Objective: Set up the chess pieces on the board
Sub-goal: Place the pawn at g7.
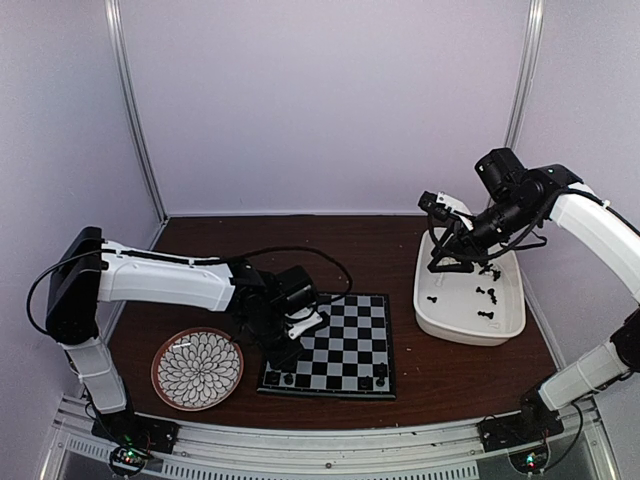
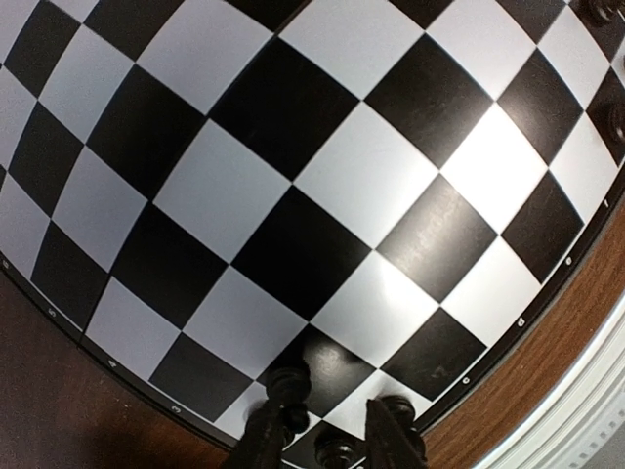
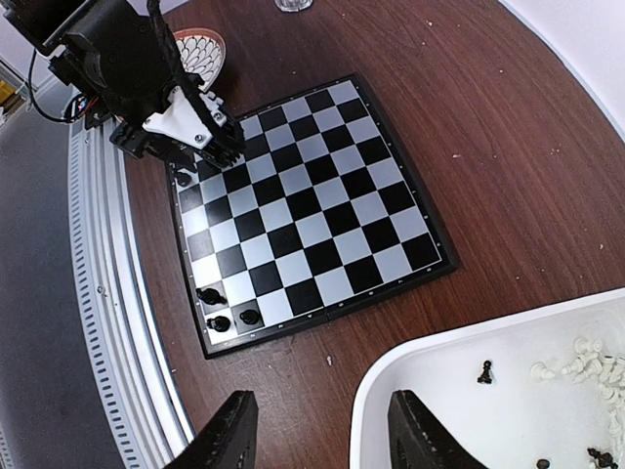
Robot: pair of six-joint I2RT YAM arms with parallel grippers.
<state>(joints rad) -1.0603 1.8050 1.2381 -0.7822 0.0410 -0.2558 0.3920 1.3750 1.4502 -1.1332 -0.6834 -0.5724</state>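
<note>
The board (image 1: pixel 350 330) lies at the table's middle. My left gripper (image 1: pixel 283 360) hangs low over the board's near-left corner. In the left wrist view its fingers (image 2: pixel 269 440) stand a little apart, open (image 2: pixel 330 438). One black piece (image 2: pixel 337 451) stands between them, a second (image 2: pixel 288 381) against the left finger, and a third (image 2: pixel 395 405) behind the right finger. Three black pieces (image 3: pixel 219 322) stand in the board's near-right corner. My right gripper (image 3: pixel 322 430) is open and empty, held above the rim of the white tub (image 1: pixel 425 300).
The tub (image 3: pixel 391 381) at the right holds several loose black pieces (image 1: pixel 487 314) and white pieces (image 3: pixel 586 357). A round flower-patterned plate (image 1: pixel 197 368) sits left of the board. A metal rail (image 1: pixel 320 450) runs along the near edge.
</note>
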